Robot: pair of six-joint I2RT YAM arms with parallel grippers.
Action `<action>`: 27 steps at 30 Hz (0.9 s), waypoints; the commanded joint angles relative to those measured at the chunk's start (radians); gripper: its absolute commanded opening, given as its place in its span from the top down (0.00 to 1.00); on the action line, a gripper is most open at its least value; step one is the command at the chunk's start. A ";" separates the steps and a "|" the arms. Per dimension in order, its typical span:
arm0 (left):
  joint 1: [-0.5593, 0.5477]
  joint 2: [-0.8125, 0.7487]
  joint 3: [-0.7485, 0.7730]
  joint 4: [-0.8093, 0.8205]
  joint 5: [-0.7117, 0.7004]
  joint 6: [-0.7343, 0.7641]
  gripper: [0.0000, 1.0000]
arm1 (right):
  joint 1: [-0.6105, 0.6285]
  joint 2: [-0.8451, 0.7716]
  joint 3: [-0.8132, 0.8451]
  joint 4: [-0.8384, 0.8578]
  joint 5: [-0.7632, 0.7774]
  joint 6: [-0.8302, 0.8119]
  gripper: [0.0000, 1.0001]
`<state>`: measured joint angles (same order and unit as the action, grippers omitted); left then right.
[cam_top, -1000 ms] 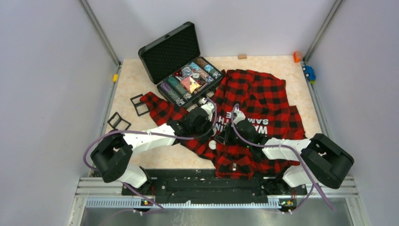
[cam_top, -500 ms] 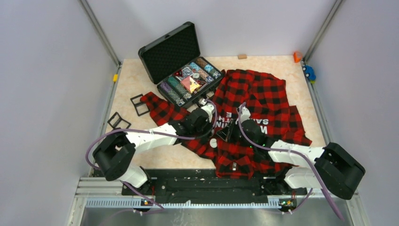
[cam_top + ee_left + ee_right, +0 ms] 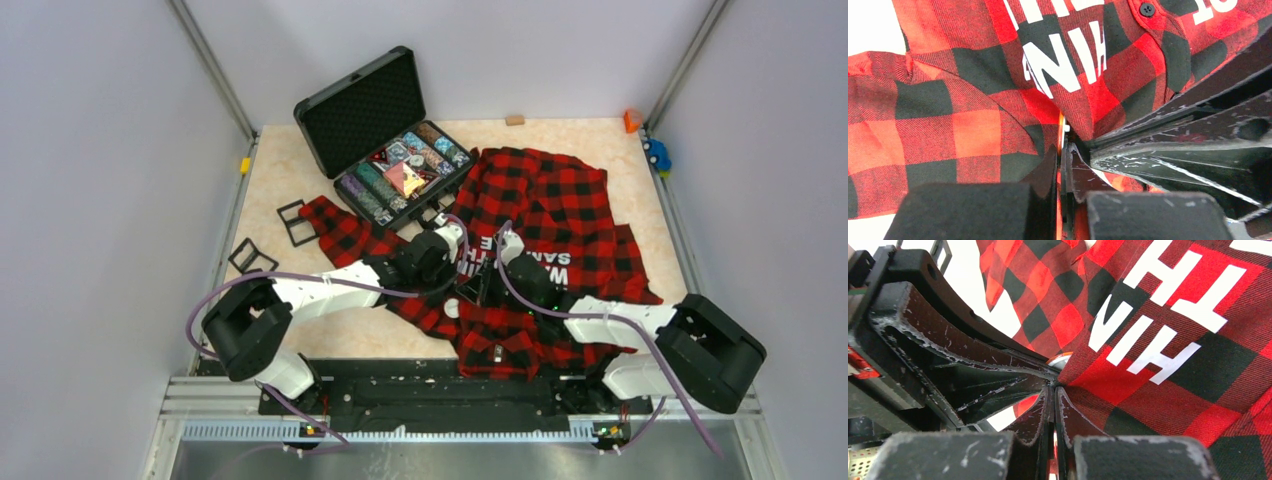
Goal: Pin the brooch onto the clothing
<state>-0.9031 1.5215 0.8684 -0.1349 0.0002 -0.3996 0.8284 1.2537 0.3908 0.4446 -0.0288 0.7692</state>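
Beige stone-look tabletop (image 3: 290, 150) boxed in by pale grey walls (image 3: 100, 200). Open black case (image 3: 360, 105) of poker chips at upper centre of the top view. Red-and-black flannel shirt (image 3: 560, 200) spread centre right, white lettering across its middle. Both arms stretched to one spot on the shirt's left edge, centre frame.

Left gripper (image 3: 1063, 150) closed tight, with a thin orange-and-white sliver pinched between the fingers, judged to be the brooch (image 3: 1060, 360) seen edge-on. In the right wrist view, same brooch as a small shiny rounded rim peeking from under the fabric fold, just above centre. Right gripper (image 3: 1054, 390) closed too, tips touching the fold. Cannot tell whether cloth is caught between them.

Key relation: brooch right at the left fingertips, standing vertical in the left wrist frame, with the fold touching it from the right and draped over it. Left arm the nearer one, holding it. Right fingers lying in from the right side of that frame, nearly tip to tip. Pin side hidden.

Likely next: pushing the brooch rightward into the fold with the cloth held steady. Risk of slipping off the thin edge.
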 commanded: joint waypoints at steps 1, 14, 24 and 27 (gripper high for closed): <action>-0.004 -0.019 0.018 0.040 0.034 0.006 1.00 | 0.022 0.037 0.030 0.067 -0.040 -0.023 1.00; -0.003 -0.103 -0.055 0.127 0.009 -0.052 1.00 | 0.023 0.131 0.013 0.130 -0.067 -0.017 1.00; 0.021 -0.123 -0.101 0.201 0.025 -0.103 1.00 | 0.031 0.114 0.000 0.152 -0.095 -0.028 1.00; 0.041 -0.128 -0.107 0.202 0.057 -0.104 1.00 | 0.031 0.053 -0.013 0.115 -0.088 -0.038 0.86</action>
<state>-0.8837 1.4227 0.7731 -0.0204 0.0071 -0.4812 0.8356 1.3834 0.3901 0.5526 -0.0921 0.7574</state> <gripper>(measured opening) 0.021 0.053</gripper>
